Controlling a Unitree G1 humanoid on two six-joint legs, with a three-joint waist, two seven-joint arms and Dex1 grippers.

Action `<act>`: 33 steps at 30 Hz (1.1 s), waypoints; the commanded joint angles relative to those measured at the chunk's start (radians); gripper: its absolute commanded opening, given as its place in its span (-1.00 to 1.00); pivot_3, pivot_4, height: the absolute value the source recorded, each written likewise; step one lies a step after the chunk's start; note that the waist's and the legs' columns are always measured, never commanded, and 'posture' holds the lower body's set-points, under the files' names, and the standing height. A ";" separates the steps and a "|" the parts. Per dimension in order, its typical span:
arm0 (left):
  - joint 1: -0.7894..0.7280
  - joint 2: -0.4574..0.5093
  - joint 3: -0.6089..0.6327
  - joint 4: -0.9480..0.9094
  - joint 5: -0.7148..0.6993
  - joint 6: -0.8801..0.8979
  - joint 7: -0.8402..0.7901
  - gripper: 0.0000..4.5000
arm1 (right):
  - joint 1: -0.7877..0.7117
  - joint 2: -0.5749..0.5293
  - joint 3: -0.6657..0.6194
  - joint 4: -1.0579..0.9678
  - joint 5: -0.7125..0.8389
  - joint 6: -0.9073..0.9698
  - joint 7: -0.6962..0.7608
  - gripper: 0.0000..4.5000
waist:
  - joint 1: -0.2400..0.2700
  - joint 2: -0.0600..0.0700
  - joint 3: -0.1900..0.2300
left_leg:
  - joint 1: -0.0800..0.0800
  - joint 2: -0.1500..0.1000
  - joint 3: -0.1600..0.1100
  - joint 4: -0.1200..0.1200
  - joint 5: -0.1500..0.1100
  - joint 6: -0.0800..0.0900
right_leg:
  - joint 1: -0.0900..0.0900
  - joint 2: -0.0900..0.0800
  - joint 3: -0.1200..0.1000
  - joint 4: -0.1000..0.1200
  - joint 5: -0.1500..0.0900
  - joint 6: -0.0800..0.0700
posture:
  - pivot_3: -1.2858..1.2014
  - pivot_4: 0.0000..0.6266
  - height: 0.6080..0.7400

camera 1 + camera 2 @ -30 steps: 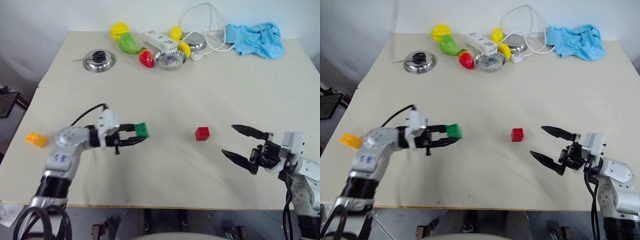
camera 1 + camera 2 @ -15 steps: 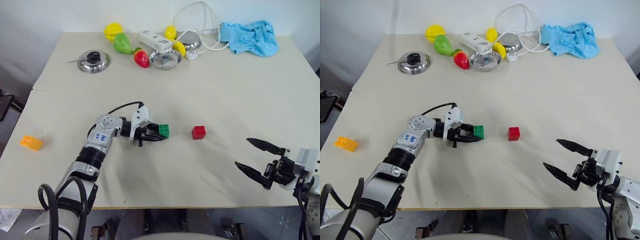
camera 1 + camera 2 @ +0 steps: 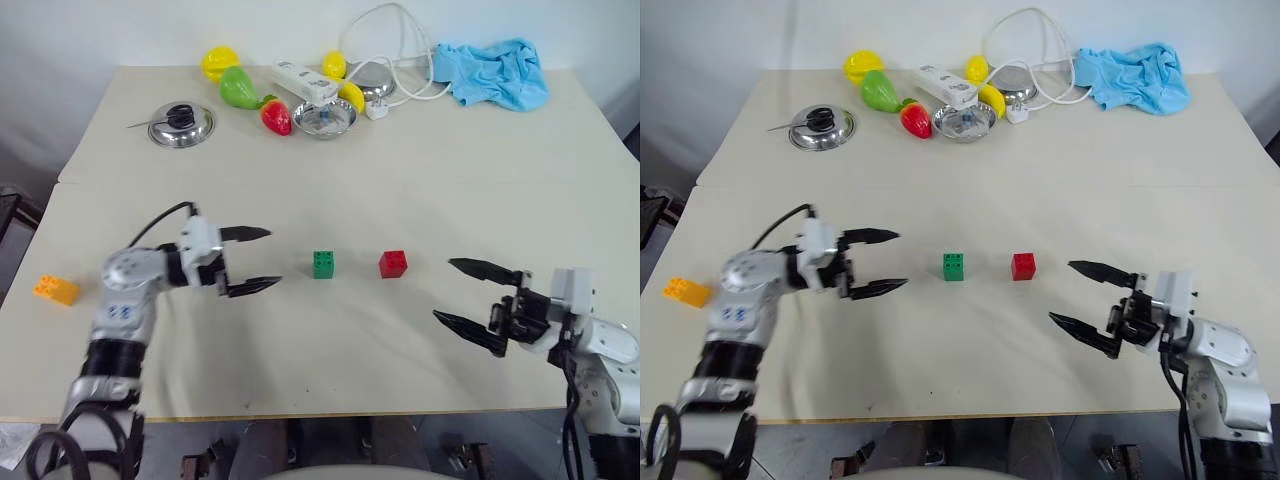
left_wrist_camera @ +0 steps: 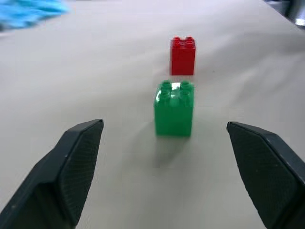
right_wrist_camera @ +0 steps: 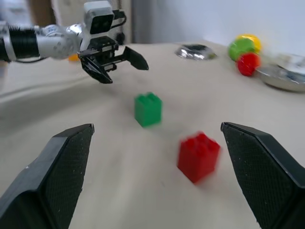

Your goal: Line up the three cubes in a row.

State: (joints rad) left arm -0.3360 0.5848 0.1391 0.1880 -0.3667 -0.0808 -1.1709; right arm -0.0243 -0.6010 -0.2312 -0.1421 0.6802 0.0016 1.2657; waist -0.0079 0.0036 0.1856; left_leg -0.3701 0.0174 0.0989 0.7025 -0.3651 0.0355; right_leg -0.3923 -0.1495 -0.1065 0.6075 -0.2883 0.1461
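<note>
A green cube (image 3: 324,264) stands on the table just left of a red cube (image 3: 393,264), a small gap between them. An orange-yellow cube (image 3: 55,290) lies far off near the table's left edge. My left gripper (image 3: 272,258) is open and empty, a short way left of the green cube and pointing at it. In the left wrist view the green cube (image 4: 174,109) stands apart ahead of the fingers, the red cube (image 4: 183,56) behind it. My right gripper (image 3: 443,290) is open and empty, right of the red cube and a little nearer me.
Along the far edge lie a metal lid (image 3: 180,125), toy fruits (image 3: 238,88), a power strip (image 3: 300,78), a metal bowl (image 3: 325,118), a white cable and a blue cloth (image 3: 492,72). The table (image 3: 330,350) runs on in front of both grippers.
The left gripper let go of the green cube beside the red one, opened wide and drew back to the left. The right gripper shifted slightly toward the red cube.
</note>
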 commanded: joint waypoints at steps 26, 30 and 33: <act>0.838 -0.345 0.704 -0.378 -0.278 0.032 0.726 0.95 | -0.216 0.051 0.168 0.041 -0.023 0.005 0.128 1.00 | 0.020 -0.007 -0.004 | 0.000 -0.002 -0.002 -0.002 -0.006 0.002 | 0.001 -0.006 -0.002 -0.010 0.000 -0.001 | 0.03 -0.52 1.00; 0.749 -0.203 0.683 -0.323 -0.269 0.148 0.755 0.95 | -0.221 0.060 0.168 0.044 -0.036 -0.003 0.112 1.00 | 0.011 -0.007 -0.004 | 0.000 -0.002 -0.002 -0.002 -0.006 0.002 | 0.000 -0.005 -0.002 -0.007 0.000 -0.002 | 0.03 -0.52 1.00; 0.673 -0.082 0.654 -0.228 -0.234 0.218 0.744 0.95 | -0.221 0.065 0.169 0.043 -0.045 -0.009 0.105 1.00 | 0.004 -0.007 -0.004 | 0.000 -0.002 -0.002 -0.002 -0.005 0.002 | 0.001 -0.004 -0.002 -0.004 0.000 -0.002 | 0.03 -0.52 1.00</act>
State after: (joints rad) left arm 0.3457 0.4674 0.7905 -0.0728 -0.6185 0.1080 -0.4277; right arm -0.2396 -0.5403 -0.0482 -0.0770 0.6318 0.0123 1.3753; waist -0.0036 -0.0031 0.1813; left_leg -0.3703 0.0156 0.0967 0.7006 -0.3705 0.0377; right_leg -0.3920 -0.1534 -0.1088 0.6046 -0.2879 0.1443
